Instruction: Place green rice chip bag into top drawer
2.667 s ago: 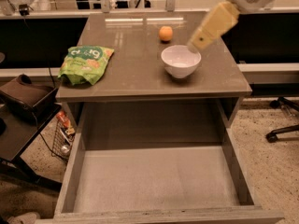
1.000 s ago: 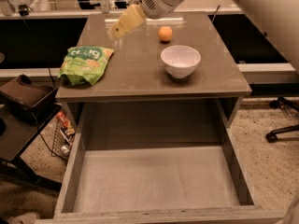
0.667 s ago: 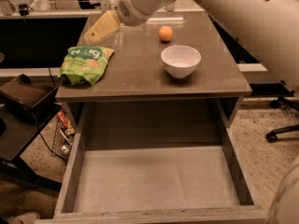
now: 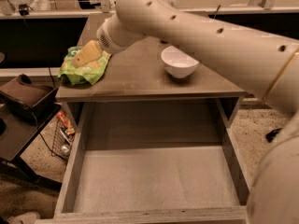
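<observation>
The pincer (image 4: 85, 55), state impossible to tell, hangs over the green rice chip bag (image 4: 89, 70) at the counter (image 4: 138, 78)'s nine o'clock edge, top drawer (image 4: 154, 176) open at six.

Robot arm (image 4: 201, 36): thick, smooth, cream-coloured tubular links marked with a row of small dark round holes. A thin dark-and-gold seam rings the link at far right. The wrist (image 4: 106, 37) bears a patch of fine perforations. The gripper (image 4: 78, 59), pale yellow and wedge-shaped, is over the left side of the table (image 4: 140, 76).
</observation>
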`<control>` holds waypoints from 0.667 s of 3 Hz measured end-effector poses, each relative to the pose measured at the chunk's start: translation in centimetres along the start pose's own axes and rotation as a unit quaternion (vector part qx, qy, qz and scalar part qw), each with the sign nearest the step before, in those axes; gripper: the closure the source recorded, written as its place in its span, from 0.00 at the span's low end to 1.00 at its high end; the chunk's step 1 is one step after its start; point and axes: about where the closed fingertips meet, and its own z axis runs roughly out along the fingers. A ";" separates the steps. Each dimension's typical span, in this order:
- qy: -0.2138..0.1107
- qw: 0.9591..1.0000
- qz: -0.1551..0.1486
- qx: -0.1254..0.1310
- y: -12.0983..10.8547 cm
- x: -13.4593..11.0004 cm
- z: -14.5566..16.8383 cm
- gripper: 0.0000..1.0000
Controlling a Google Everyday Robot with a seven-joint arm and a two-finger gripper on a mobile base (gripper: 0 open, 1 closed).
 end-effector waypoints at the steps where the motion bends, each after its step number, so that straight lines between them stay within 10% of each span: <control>1: -0.021 1.000 -0.010 0.006 0.6 0.1 3.5 0.00; 2: -0.046 0.999 -0.012 -0.002 1.0 -0.6 6.2 0.00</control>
